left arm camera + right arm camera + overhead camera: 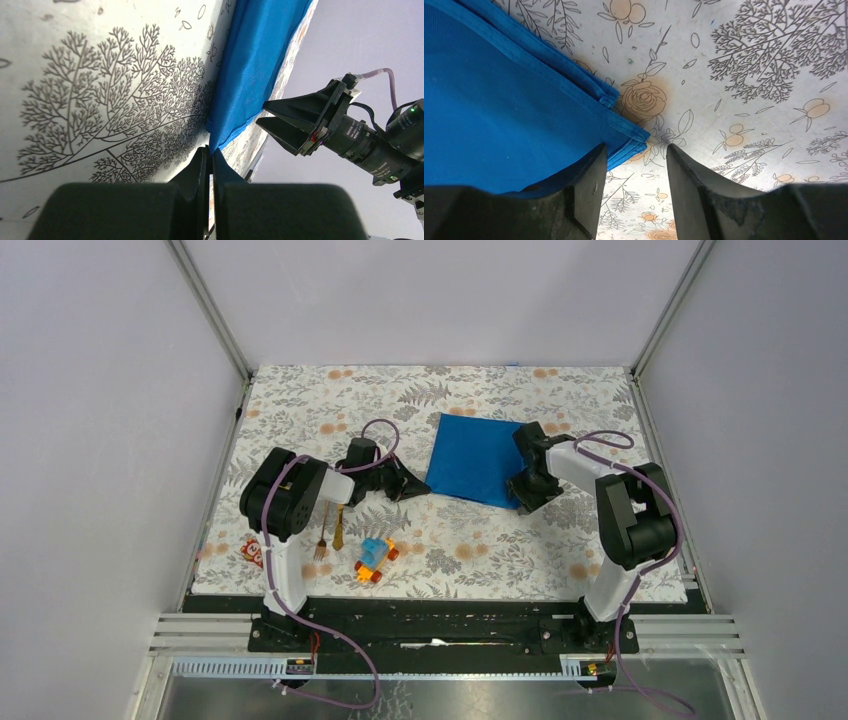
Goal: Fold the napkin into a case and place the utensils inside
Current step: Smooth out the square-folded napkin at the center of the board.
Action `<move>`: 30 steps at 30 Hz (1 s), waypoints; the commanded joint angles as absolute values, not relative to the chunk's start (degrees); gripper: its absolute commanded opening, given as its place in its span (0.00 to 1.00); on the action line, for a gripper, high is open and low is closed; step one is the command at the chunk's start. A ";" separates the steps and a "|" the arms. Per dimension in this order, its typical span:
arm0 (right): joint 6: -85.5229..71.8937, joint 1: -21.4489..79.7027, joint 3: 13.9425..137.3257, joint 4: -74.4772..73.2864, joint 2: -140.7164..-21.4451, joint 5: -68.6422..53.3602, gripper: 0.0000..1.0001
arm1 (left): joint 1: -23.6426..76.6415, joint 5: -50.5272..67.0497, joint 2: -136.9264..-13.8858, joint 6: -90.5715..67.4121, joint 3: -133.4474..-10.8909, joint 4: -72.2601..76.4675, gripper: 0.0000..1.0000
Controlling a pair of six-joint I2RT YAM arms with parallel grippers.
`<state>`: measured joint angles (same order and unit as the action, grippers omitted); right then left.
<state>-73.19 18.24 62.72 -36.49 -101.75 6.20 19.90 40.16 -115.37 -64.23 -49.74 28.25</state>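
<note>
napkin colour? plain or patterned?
The napkin is plain bright blue with no pattern; it shows best in the right wrist view.

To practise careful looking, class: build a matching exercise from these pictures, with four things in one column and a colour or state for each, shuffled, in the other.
Column one: 1 napkin; 2 fork; 3 left gripper; 4 right gripper.
Column two: A open, astride a cloth corner; B golden-orange; C shut at a cloth corner; D bright blue.
Pairs: 1-D, 2-B, 3-C, 4-A.
</note>
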 commanded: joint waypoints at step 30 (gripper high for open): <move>-74.94 19.16 66.70 -37.38 -103.43 13.70 0.00 | 20.91 43.14 -114.60 -66.03 -49.20 35.27 0.00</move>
<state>-77.60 18.63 66.57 -39.97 -105.23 8.97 20.62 41.17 -116.14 -67.42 -47.75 33.56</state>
